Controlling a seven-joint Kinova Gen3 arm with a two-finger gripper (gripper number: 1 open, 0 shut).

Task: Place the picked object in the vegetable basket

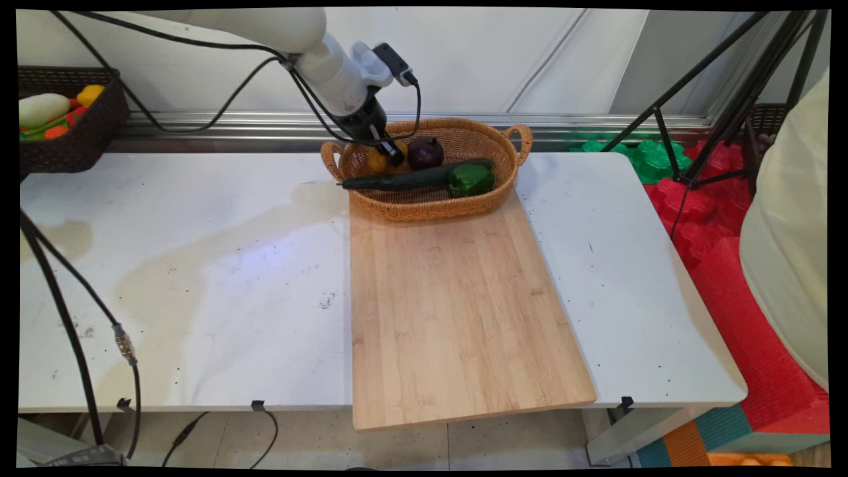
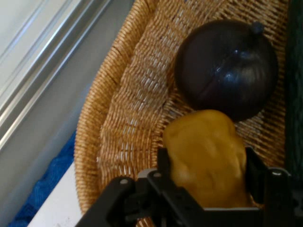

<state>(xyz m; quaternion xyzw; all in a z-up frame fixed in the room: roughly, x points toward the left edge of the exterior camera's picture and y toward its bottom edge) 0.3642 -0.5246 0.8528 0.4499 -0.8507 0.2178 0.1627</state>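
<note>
My gripper reaches down into the left part of a woven oval basket at the table's far side. In the hand view my gripper is shut on a yellow-orange pepper-like vegetable, one finger on each of its sides. The same yellow vegetable shows partly behind the fingers in the main view. Just beyond it lies a dark purple onion, also the onion at the basket's middle. A long dark green cucumber and a green bell pepper lie along the basket's front.
A large wooden cutting board runs from the basket to the table's near edge. A dark basket of toy vegetables stands at the far left. Black cables hang at the left. Tripod legs stand beyond the table's right end.
</note>
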